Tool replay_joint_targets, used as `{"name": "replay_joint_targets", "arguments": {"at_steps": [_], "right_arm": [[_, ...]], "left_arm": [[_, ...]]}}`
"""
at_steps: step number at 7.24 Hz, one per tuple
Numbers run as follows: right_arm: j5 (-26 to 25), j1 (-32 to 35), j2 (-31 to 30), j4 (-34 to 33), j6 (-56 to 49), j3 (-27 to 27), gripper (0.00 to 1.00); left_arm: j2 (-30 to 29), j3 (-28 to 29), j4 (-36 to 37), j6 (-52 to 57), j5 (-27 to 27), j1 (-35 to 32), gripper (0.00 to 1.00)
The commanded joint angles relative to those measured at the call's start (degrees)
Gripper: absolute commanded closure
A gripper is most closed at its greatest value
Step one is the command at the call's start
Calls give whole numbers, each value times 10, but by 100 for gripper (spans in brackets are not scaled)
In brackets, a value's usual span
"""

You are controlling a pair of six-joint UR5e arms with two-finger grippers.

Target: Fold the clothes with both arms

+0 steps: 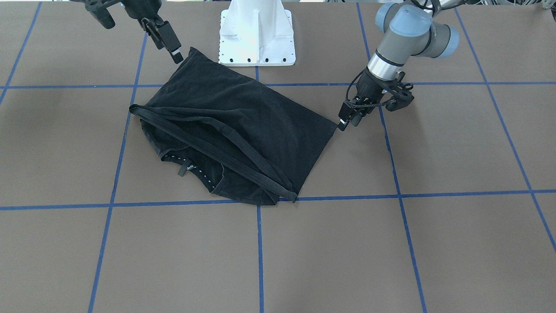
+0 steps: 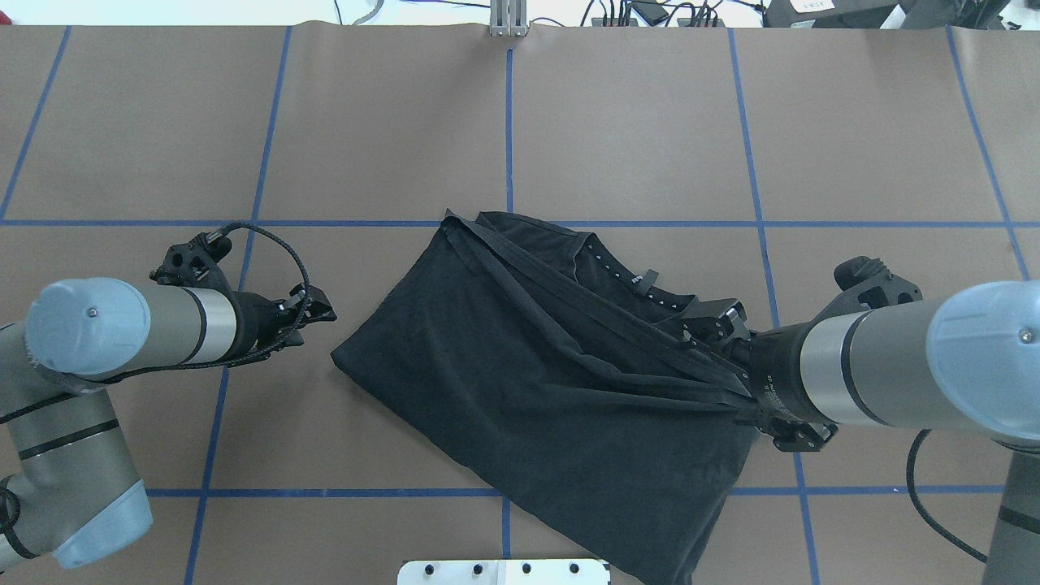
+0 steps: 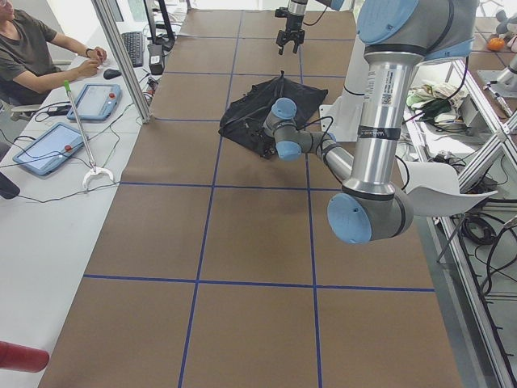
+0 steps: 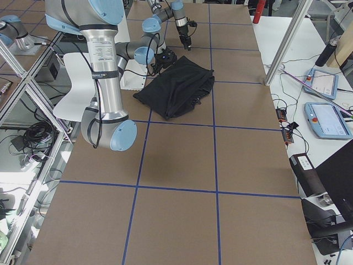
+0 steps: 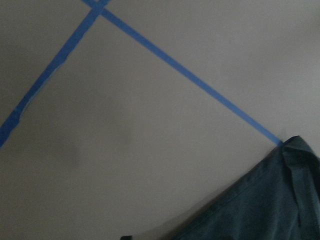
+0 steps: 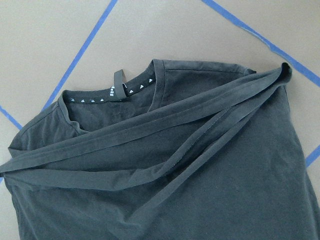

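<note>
The black T-shirt (image 1: 243, 121) lies loosely folded on the brown table, collar with small white marks (image 1: 191, 163) on its far side from the robot; no print shows. It also shows in the overhead view (image 2: 552, 382) and the right wrist view (image 6: 200, 190). My left gripper (image 1: 346, 123) is low, just beside one shirt corner, apart from it, open and empty; in the overhead view (image 2: 325, 307) it is left of the shirt. My right gripper (image 1: 176, 55) hangs above the opposite corner, open and empty, over the shirt in the overhead view (image 2: 713, 317). The left wrist view shows only a shirt corner (image 5: 260, 210).
The white pedestal base (image 1: 257, 34) stands just behind the shirt. Blue tape lines (image 1: 259, 252) grid the table. A seated operator (image 3: 32, 48) and tablets (image 3: 48, 145) are at a side desk beyond the table's far edge.
</note>
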Motion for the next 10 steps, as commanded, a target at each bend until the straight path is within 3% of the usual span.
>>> {"name": "replay_joint_targets", "arguments": {"at_steps": [1, 7, 9, 10], "right_arm": [[-2, 3, 2, 1, -6, -15, 0], [-9, 2, 2, 5, -18, -42, 0], [-9, 2, 2, 6, -19, -50, 0], [-9, 2, 2, 6, -19, -51, 0]], "left_arm": [[-31, 35, 0, -1, 2, 17, 41], [-30, 29, 42, -3, 5, 49, 45], [-29, 31, 42, -3, 6, 49, 57], [-30, 31, 42, -3, 5, 49, 76]]}}
